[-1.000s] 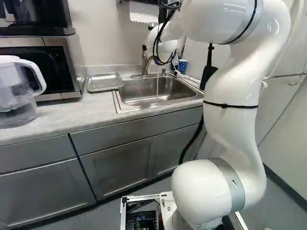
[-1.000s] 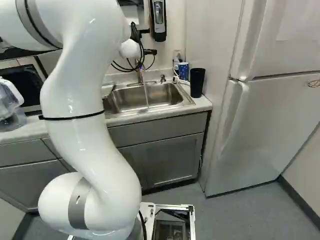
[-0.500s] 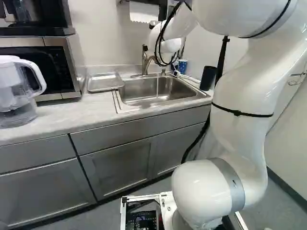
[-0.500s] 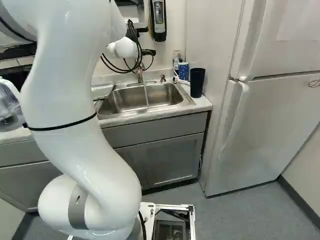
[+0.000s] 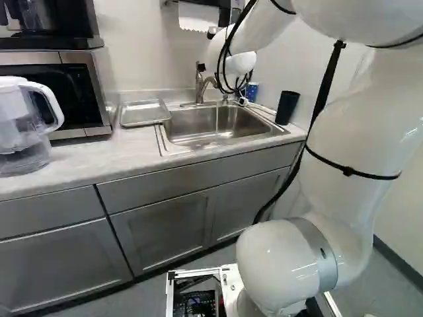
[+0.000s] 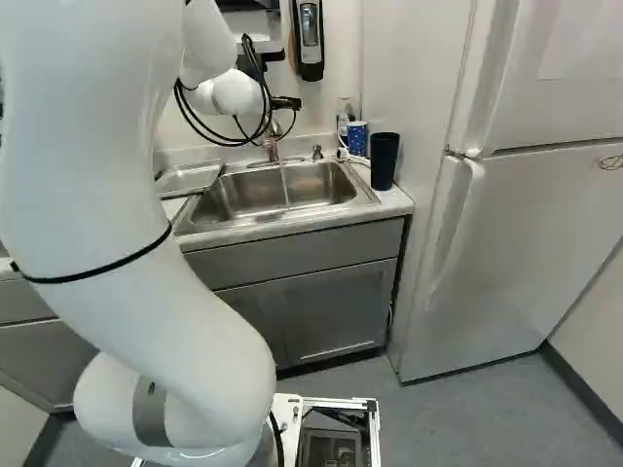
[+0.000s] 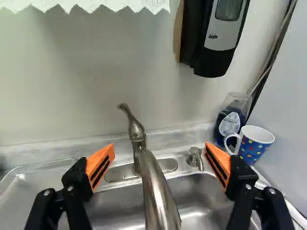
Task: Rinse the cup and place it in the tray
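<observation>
Evidently the cup is out of my grip: the blue mug with coloured dots and a white rim [image 7: 252, 151] stands upright behind the basin's corner, and the tall black tumbler [image 6: 384, 161] stands nearer the counter's front. Which one is meant, I cannot tell; both seem parked there for easy reach. My black gripper with orange pads [image 7: 159, 148] is spread wide, pinching nothing, with the brushed-metal faucet [image 7: 158, 191] showing between its fingers, probably placed there to work the lever. A thin stream of water [image 6: 285, 185] falls into the stainless sink [image 6: 258, 185], ready for rinsing, so fetching the cup likely comes next. Across the basin, the shallow silver tray [image 5: 144, 113] lies flat beside it, handy for setting down a dripping cup.
</observation>
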Tool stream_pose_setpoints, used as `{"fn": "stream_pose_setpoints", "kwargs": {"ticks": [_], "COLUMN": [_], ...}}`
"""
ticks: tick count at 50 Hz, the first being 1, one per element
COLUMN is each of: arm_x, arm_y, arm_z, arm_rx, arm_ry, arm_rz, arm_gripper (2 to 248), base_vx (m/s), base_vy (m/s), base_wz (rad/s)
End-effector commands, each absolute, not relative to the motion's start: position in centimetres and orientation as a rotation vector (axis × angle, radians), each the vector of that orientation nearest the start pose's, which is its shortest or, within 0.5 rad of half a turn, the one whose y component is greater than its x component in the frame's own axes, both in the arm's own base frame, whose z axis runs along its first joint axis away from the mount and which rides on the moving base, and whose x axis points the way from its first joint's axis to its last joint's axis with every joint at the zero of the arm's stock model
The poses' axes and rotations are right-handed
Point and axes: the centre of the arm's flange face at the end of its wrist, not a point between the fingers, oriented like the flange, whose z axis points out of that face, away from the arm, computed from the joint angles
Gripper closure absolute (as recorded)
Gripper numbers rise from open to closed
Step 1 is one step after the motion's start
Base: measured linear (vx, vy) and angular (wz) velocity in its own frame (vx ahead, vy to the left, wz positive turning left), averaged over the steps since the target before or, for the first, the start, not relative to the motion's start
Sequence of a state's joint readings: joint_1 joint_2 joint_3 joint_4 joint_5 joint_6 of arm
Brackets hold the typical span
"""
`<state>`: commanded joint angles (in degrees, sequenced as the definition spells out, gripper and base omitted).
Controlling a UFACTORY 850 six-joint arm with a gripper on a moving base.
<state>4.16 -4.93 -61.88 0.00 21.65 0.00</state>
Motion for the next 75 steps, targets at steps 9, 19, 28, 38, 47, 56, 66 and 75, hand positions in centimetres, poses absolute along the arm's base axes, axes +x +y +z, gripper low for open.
{"fn": "stream_pose_setpoints", "kwargs": {"ticks": [9,19,28,38,47,56,66,75], "arm_x": [54.8,53.0,51.4,49.7,48.8,48.0,47.1,46.2], "arm_y": [4.0,4.0,4.0,3.9,3.9,3.9,3.8,3.8], "arm_z": [62.8,62.9,62.7,62.4,61.8,61.2,60.3,59.6], "arm_rx": [-2.395,-2.395,-2.406,-2.443,-2.497,-2.569,-2.655,-2.730], "arm_ry": [-0.088,-0.090,-0.093,-0.096,-0.100,-0.103,-0.108,-0.111], "arm_rz": [-1.958,-1.956,-1.942,-1.895,-1.825,-1.727,-1.596,-1.471], "arm_gripper": [3,3,3,3,3,3,3,3], "base_vx": [0.000,0.000,0.000,0.000,0.000,0.000,0.000,0.000], "base_vy": [0.000,0.000,0.000,0.000,0.000,0.000,0.000,0.000], "base_wz": [0.000,0.000,0.000,0.000,0.000,0.000,0.000,0.000]}}
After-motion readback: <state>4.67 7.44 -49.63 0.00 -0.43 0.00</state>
